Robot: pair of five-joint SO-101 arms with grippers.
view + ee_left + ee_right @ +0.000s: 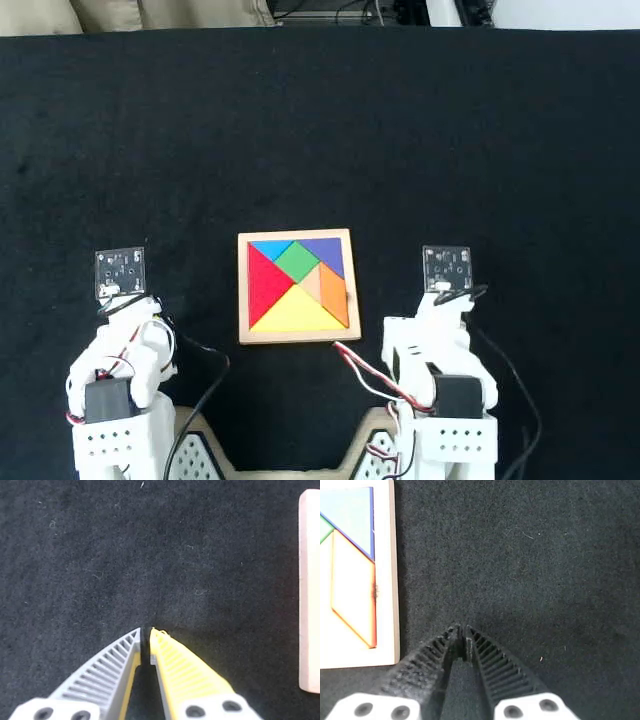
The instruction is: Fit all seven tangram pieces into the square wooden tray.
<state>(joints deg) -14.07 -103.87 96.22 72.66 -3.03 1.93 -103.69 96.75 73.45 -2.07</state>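
While the tray holds the tangram pieces, left gripper and right gripper rest clenched.

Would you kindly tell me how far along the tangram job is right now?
Done: the tray looks full, with red, yellow, blue, green, purple, orange and pale orange pieces filling it. In hand: nothing; the left gripper and right gripper sit shut and empty over the black cloth beside it. Left: nothing that I can see.
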